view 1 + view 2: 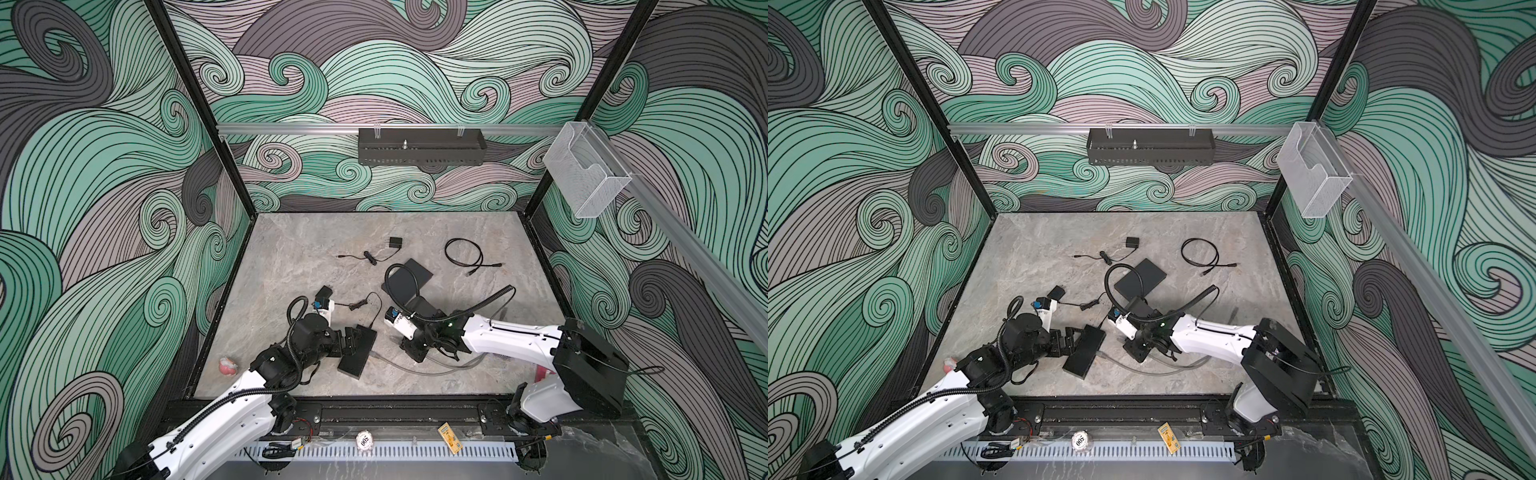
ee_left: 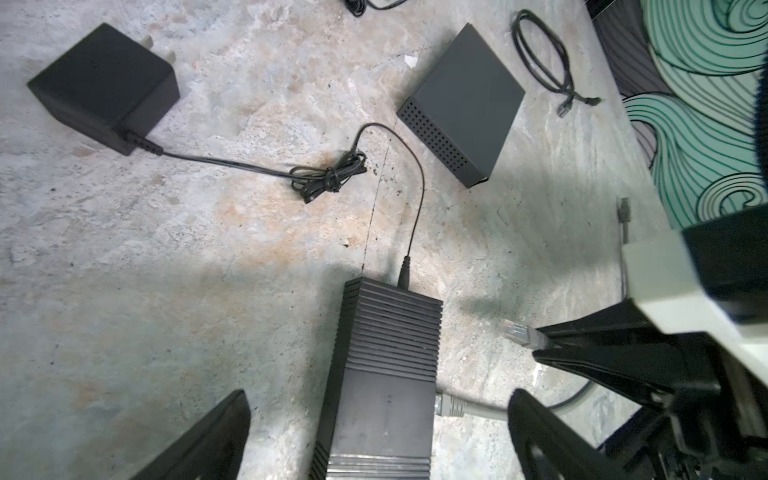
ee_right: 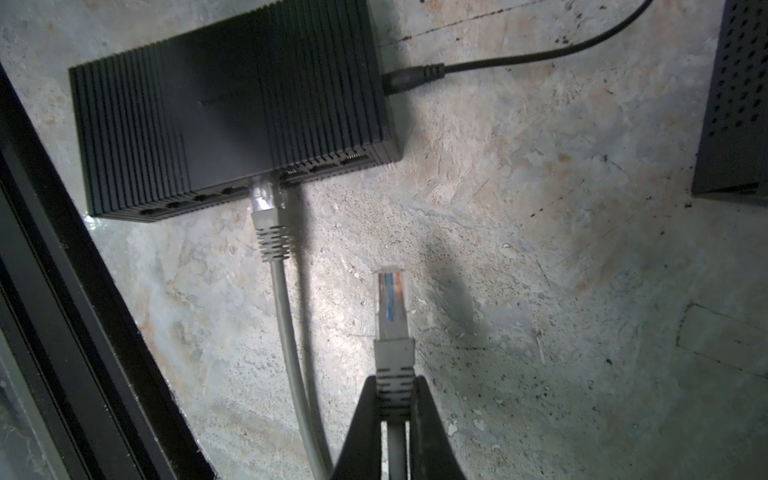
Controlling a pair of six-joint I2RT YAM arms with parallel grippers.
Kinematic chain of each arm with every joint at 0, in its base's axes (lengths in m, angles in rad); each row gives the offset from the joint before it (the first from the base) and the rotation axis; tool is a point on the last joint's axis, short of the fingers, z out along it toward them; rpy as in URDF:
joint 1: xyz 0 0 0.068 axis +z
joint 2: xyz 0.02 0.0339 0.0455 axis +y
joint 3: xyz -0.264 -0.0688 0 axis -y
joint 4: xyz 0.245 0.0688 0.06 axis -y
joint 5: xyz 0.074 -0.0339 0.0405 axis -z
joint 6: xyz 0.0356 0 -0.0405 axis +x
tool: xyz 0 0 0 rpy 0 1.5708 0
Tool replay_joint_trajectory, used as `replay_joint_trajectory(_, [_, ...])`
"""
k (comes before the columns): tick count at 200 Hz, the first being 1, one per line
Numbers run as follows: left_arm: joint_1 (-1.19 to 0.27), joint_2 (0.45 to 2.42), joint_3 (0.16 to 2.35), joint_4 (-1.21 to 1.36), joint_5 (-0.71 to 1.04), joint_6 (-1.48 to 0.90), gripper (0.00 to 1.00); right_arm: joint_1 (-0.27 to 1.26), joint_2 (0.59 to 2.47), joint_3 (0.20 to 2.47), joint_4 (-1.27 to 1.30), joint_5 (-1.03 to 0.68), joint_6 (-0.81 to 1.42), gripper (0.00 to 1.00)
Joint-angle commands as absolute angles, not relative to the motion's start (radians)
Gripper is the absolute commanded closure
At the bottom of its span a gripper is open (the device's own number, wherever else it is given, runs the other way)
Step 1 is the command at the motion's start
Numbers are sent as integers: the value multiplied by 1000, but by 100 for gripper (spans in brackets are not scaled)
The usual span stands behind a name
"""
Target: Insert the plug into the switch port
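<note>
On the near part of the grey bench (image 1: 291, 249), the black switch (image 2: 386, 353) was laid flat. The left claw (image 2: 376, 405) was held wide apart over it, one finger on each side, and a gap was seen between each finger and the switch. Nothing was gripped by it.

Just beside, the right claw (image 3: 395, 384) was squeezed tight on the grey sleeve of the plug (image 3: 390, 299). The clear tip of the plug was pointed at the row of ports along the side of the switch, near it but not touching it. Into one port a second plug (image 3: 266, 199) was already pushed, and its grey cable (image 3: 286, 332) was trailed back over the bench.

A thin black power cord (image 3: 519, 58) was stuck into the end of the switch. The cord was run to a black charger block (image 2: 104, 83), which was laid on the bench a bit farther back. Past the right claw, a flat black box (image 2: 465, 108) with little holes in its side was seen. Farther back, a small charger (image 1: 395, 242) with its cord and a looped black cable (image 1: 463, 253) were laid well apart.
</note>
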State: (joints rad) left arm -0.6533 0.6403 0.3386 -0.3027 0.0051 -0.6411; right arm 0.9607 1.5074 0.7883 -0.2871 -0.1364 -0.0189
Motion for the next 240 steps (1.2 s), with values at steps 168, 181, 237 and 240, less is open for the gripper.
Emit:
replay_joint_trajectory(168, [-650, 707, 369, -330, 0, -782, 1, 962, 1351, 692, -304, -150, 23, 100])
replay_joint_trajectory(181, [-650, 715, 365, -320, 7, -768, 3, 962, 1367, 698, -299, -147, 19, 100])
replay_joint_trajectory(237, [-645, 774, 356, -276, -44, -690, 12, 961, 1461, 729, -279, -171, 7, 100])
replay_joint_trajectory(240, [-643, 779, 353, -268, -47, -684, 12, 962, 1467, 733, -279, -174, 4, 100])
